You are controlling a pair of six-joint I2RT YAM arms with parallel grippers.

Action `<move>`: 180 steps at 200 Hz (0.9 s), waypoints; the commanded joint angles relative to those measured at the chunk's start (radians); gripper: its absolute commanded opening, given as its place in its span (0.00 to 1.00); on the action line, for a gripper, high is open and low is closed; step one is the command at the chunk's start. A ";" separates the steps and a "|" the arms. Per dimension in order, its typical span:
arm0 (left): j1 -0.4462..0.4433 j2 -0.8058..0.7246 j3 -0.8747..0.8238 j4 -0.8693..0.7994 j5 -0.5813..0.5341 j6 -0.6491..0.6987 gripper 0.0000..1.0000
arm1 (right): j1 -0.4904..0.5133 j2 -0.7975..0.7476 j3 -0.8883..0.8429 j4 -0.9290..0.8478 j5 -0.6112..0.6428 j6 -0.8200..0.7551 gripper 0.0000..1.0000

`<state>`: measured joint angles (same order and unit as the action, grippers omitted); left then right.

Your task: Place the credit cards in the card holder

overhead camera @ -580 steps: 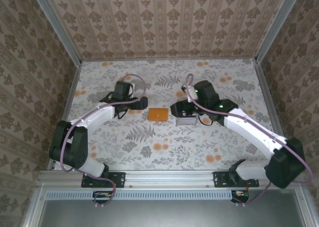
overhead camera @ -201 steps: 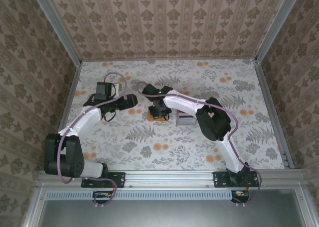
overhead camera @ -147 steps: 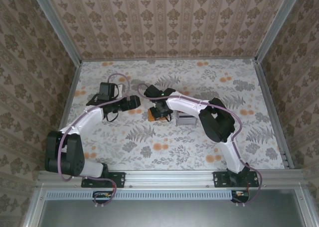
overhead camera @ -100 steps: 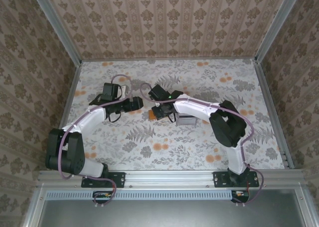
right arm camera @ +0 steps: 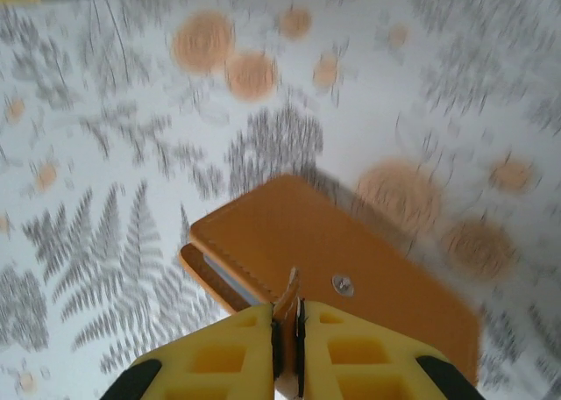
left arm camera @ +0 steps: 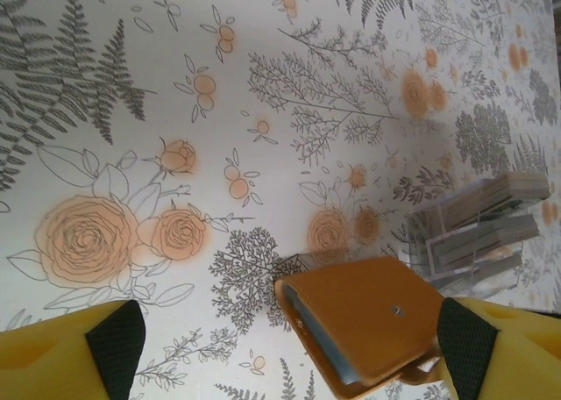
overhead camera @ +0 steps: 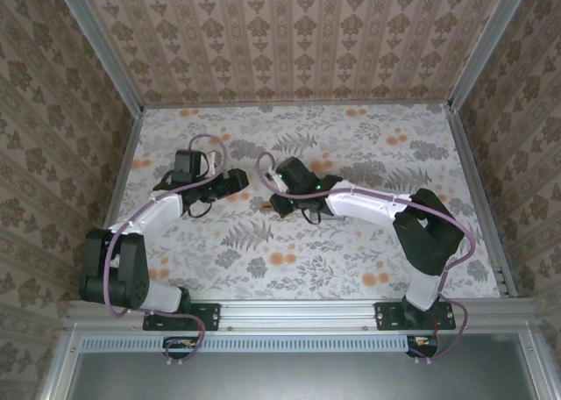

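While my right pincer [right arm camera: 287,325] pinches the holder [right arm camera: 351,242] by just its thin tab [right arm camera: 290,288] | left pincer [left arm camera: 294,343] gaping, gripping nothing | risk: tab slips, holder drops or skids.

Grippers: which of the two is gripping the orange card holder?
The right gripper, fingers pinched shut on the card holder edge; the left gripper stands wide open.

This is a robot test cell in a lab, dressed to look domestic. Aluminium posts [overhead camera: 96,45] frame a boxed-in bay whose walls [overhead camera: 298,40] are papered in a brown damask pattern, and a floral print covers the surface [overhead camera: 351,260]. A left arm [overhead camera: 158,211] and a right arm [overhead camera: 368,205], white and black with purple cables [overhead camera: 107,282], are bolted to a metal rail [overhead camera: 298,314] at the near edge.
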<state>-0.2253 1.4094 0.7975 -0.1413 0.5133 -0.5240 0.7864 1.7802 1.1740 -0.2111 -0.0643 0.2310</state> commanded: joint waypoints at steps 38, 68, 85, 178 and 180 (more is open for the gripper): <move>-0.101 -0.006 0.052 -0.083 0.090 0.196 0.82 | 0.007 -0.180 -0.212 0.093 -0.004 0.003 0.14; -0.221 -0.006 0.053 -0.111 0.034 0.288 0.79 | 0.008 -0.259 -0.249 0.103 0.042 -0.054 0.14; -0.275 -0.021 0.026 -0.081 -0.019 0.300 0.79 | 0.001 -0.287 -0.253 0.092 0.071 -0.102 0.14; -0.316 0.091 -0.003 0.050 0.047 0.243 0.77 | -0.049 -0.398 -0.415 0.210 -0.033 -0.106 0.13; -0.316 0.095 -0.003 0.051 0.045 0.241 0.77 | -0.049 -0.414 -0.419 0.209 -0.034 -0.104 0.13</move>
<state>-0.5377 1.4609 0.7921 -0.1032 0.5476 -0.2863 0.7395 1.4380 0.8051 -0.0284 -0.0616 0.1295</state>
